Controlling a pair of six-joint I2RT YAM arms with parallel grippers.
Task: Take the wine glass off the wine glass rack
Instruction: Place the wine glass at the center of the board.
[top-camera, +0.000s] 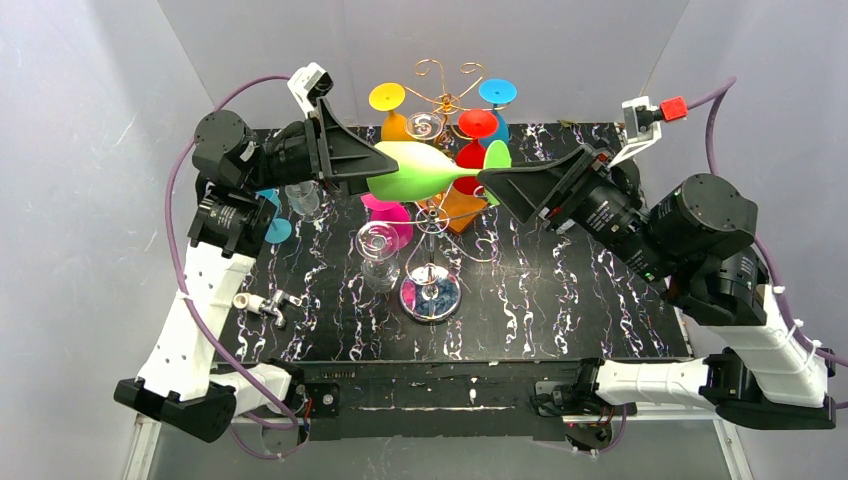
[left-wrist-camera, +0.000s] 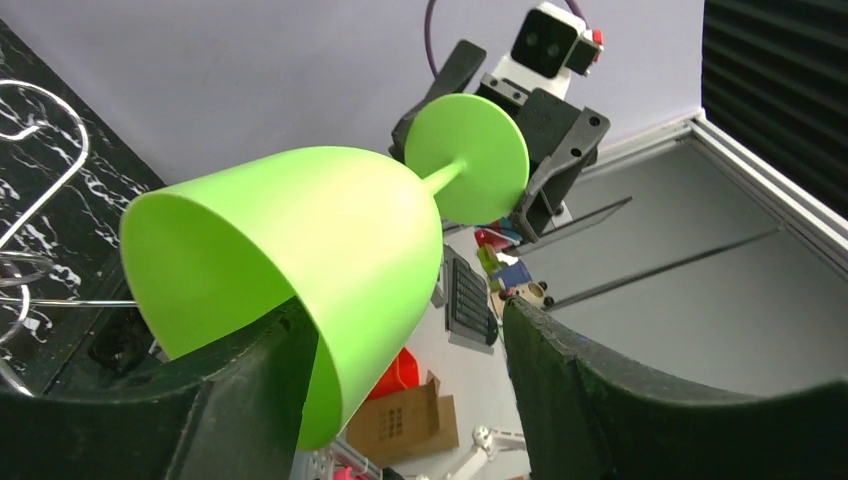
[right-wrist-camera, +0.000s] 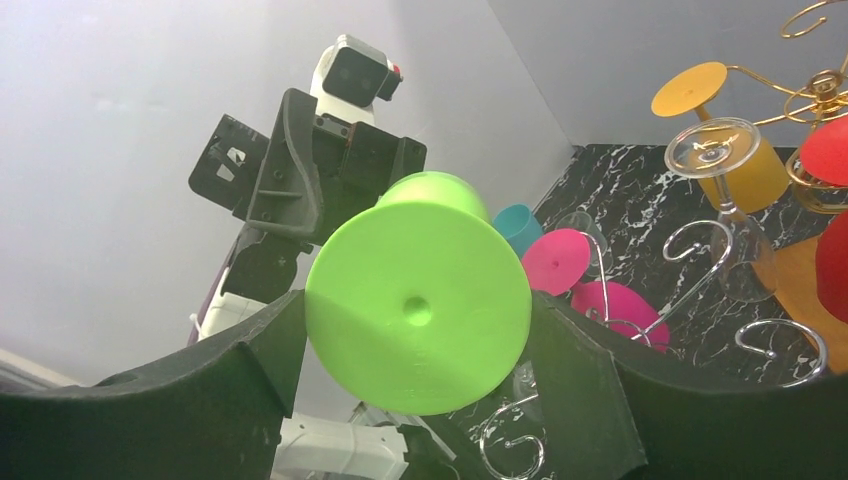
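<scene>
Okay, the wine glass looks clear of the wine glass rack. It's lying on its side in the air between the two arms, over the middle of the table, bowl to the left and foot to the right. The right gripper is clamped on the foot, disc edge against both pads. The left gripper straddles one side of the bowl's wall at the rim with its jaws apart: one finger touches the bowl wall, and the other finger has a visible gap. My read is a handover, with the right arm carrying all the load for now. To do it well, centre the left jaws so both pads land on the bowl together, behind the rim where it's stiffer. Squeeze lightly, since the wall is smooth and tapered and could squirt out toward the stem. The right should let go only once the left has a firm grip. Keep height too, because the pink glass and clear glass sit underneath.
</scene>
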